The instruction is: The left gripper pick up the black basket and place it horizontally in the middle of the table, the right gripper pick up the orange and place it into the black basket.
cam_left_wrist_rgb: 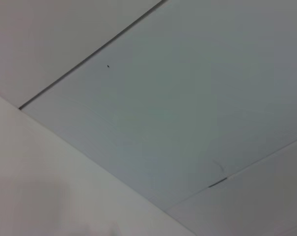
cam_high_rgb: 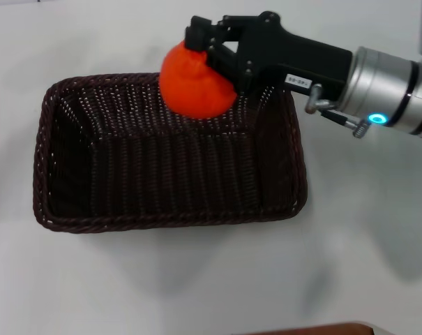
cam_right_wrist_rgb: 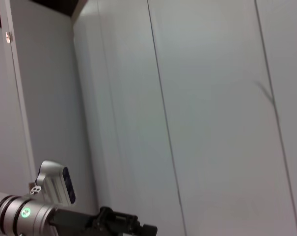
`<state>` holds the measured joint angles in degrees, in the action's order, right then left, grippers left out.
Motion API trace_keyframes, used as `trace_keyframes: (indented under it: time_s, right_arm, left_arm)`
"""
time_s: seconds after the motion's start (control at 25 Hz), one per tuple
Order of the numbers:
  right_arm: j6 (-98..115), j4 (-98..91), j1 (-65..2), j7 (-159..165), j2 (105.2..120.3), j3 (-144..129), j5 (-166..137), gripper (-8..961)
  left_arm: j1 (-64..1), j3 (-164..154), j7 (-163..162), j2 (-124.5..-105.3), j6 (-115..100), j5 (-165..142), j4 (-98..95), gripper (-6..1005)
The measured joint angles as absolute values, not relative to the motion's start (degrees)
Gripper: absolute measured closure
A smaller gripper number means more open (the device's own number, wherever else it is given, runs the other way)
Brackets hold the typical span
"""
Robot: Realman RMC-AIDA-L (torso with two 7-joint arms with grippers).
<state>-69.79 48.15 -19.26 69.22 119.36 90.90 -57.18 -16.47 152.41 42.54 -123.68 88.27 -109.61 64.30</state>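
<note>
Orange (cam_high_rgb: 194, 82) is up in the air, pinched by the right end effector (cam_high_rgb: 205, 50). Its dark fingers (cam_high_rgb: 197, 36) press on the top & far side of the fruit. It hangs over the far rim of the black basket (cam_high_rgb: 169, 202), not inside yet, w/ its low part in front of the back wall. The arm comes in from the right side, black near the fruit, then silver w/ a small blue-green light.

Basket sits flat on the white desk (cam_high_rgb: 350, 265), long side going left to right, about mid desk. Nothing lies on its woven floor.

Left end effector (cam_right_wrist_rgb: 120, 222) shows only in the right wrist view, low down & to the left; can't tell if it's spread or pressed together. Left wrist view shows just plain grey panels.
</note>
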Motion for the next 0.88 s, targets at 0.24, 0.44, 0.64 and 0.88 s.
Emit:
trace_keyframes:
  time_s: [0.24, 0.44, 0.64, 0.88]
  right_arm:
    - [-69.89, 43.73, -21.88, 71.90, 119.50, 92.41, -56.66, 677]
    - [-70.72, 43.66, -21.41, 71.99, 119.49, 93.18, -56.67, 563]
    - [-73.19, 43.18, -18.73, 71.95, 119.62, 100.21, -56.51, 449]
    - [-76.46, 33.93, -16.09, 65.49, 119.63, 112.38, -53.08, 181]
  left_arm:
    - [-15.38, 152.67, 44.48, -123.49, 88.46, -107.45, 62.12, 385]
    - [-14.87, 153.45, 46.97, -123.49, 88.50, -106.32, 61.58, 386]
    - [-14.77, 156.77, 55.11, -123.45, 88.54, -103.82, 58.26, 386]
    - [-13.99, 164.37, 79.45, -123.59, 86.96, -98.65, 48.21, 385]
